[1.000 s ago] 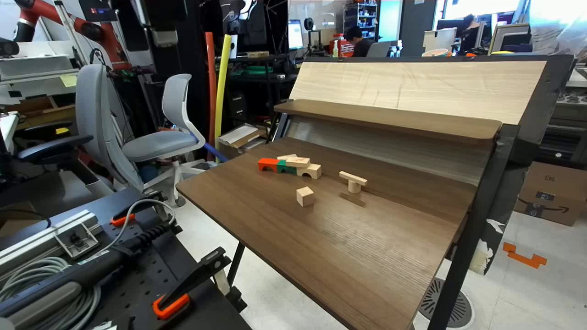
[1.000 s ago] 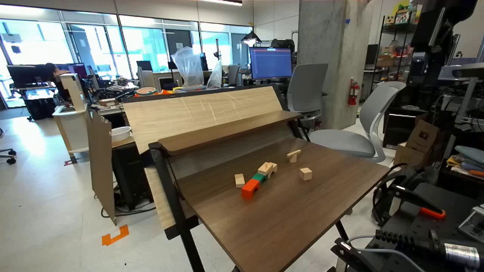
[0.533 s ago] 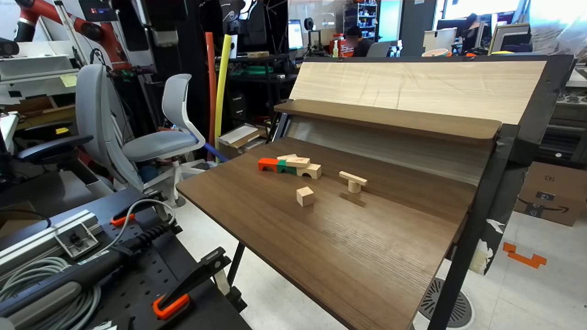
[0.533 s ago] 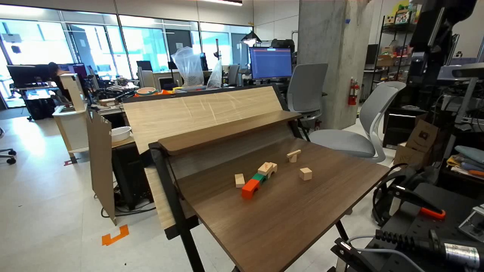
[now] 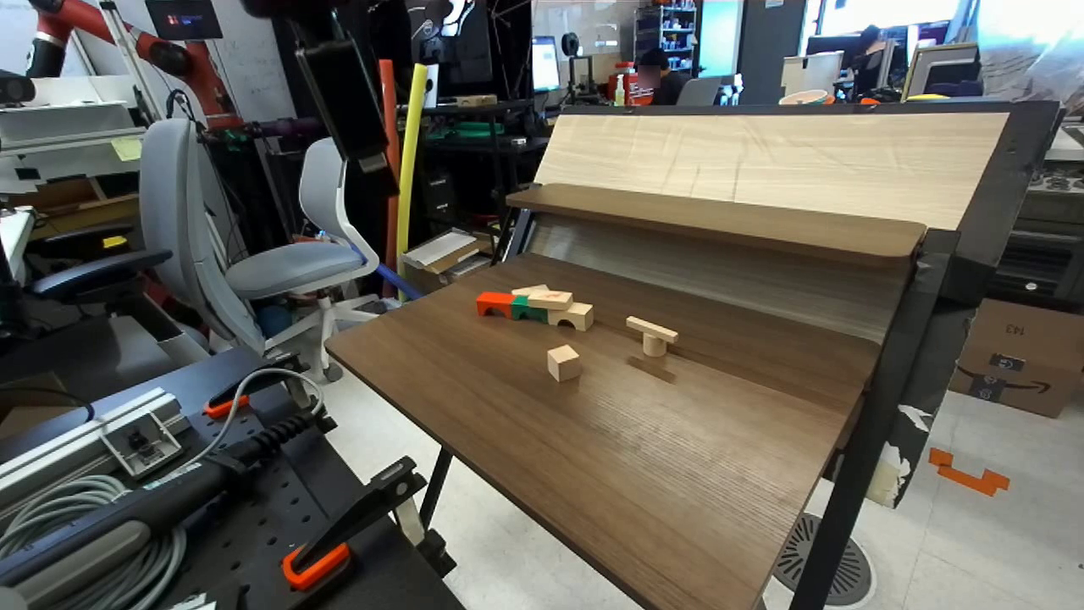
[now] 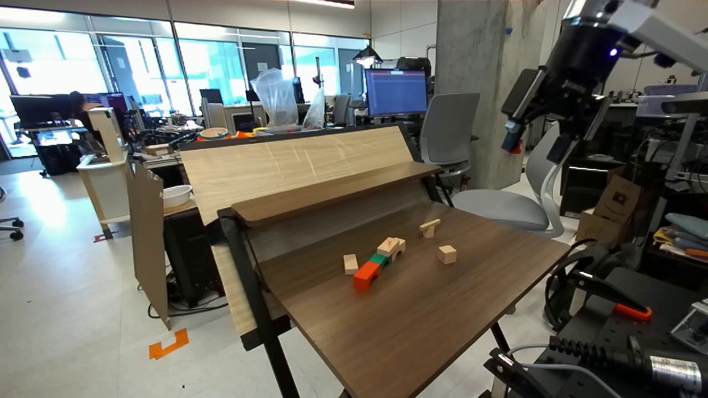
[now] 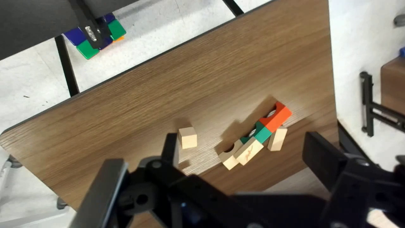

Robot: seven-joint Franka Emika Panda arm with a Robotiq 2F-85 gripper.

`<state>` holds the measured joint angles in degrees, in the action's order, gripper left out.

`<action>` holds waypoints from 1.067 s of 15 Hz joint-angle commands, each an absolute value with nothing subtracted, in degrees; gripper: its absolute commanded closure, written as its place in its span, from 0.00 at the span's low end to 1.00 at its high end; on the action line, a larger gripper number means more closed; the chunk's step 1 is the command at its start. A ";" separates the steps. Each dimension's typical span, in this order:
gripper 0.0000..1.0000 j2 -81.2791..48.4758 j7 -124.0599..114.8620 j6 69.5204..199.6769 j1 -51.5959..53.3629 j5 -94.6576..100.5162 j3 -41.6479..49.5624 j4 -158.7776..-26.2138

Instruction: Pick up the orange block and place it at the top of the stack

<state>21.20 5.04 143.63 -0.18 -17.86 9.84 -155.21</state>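
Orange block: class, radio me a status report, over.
Fingers open, empty. Orange block on table, against green block. One pale block close alongside, possibly crowding grasp.

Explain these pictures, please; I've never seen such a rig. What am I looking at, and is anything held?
This is a robot arm; its jaws stand open, holding nothing. Both exterior views come from cameras standing apart from it; the wrist view, taken from the arm, looks down past the jaws. On the brown desk, an orange arch block, a green arch block and a plain wooden arch block form a row, with a plain oblong block resting across the last two. Nearby are another oblong block, a wooden cube, and a wooden bar resting on a cylinder.
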 commanded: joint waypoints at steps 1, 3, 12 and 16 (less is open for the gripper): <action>0.00 9.61 -6.91 159.08 0.94 -20.84 3.90 -154.05; 0.00 3.45 -16.17 165.43 -0.36 -17.84 0.59 -152.57; 0.00 -19.14 -52.40 166.32 9.50 -10.17 6.47 -138.76; 0.00 -22.43 -58.34 163.34 10.54 -13.59 3.13 -132.70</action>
<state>-19.56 -54.75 166.39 9.67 -10.67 4.57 -138.08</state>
